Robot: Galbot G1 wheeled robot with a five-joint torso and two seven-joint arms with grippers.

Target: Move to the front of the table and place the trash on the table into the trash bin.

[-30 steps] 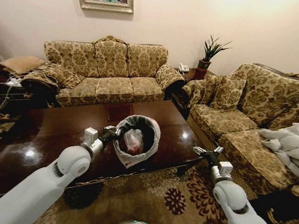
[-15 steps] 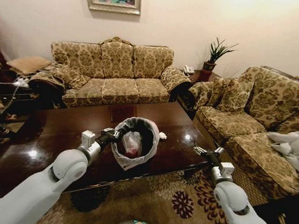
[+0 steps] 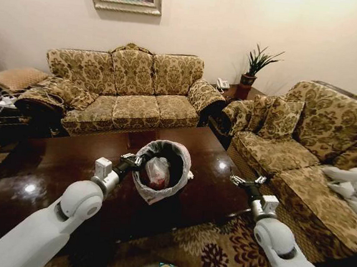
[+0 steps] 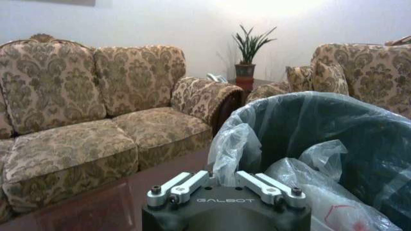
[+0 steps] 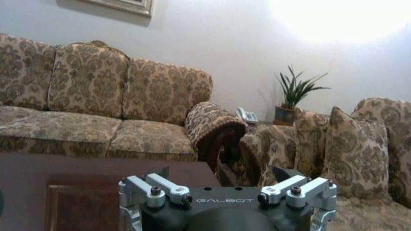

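Note:
The dark glossy table [image 3: 57, 166] lies right in front of me. My left gripper [image 3: 135, 161] is shut on the rim of the trash bin [image 3: 176, 155], a small dark bin with a grey-white liner, held over the table's near part. A pink-white plastic bag bundle [image 3: 158, 169] lies inside the bin. In the left wrist view the left gripper [image 4: 224, 182] pinches the liner [image 4: 237, 144], with the bag bundle [image 4: 321, 202] beside it. A small white wad [image 3: 191, 174] peeks out by the bin's right side. My right gripper [image 3: 248, 181] hangs open and empty past the table's right end.
A patterned three-seat sofa [image 3: 126, 85] stands behind the table and a second sofa [image 3: 302, 144] stands on the right. A potted plant [image 3: 253, 65] sits on a corner stand between them. A floral rug [image 3: 218, 255] covers the floor below my arms.
The whole head picture has shifted as the camera moved; the table now reaches lower in the view. The left gripper still holds the bin, and the right arm keeps its pose.

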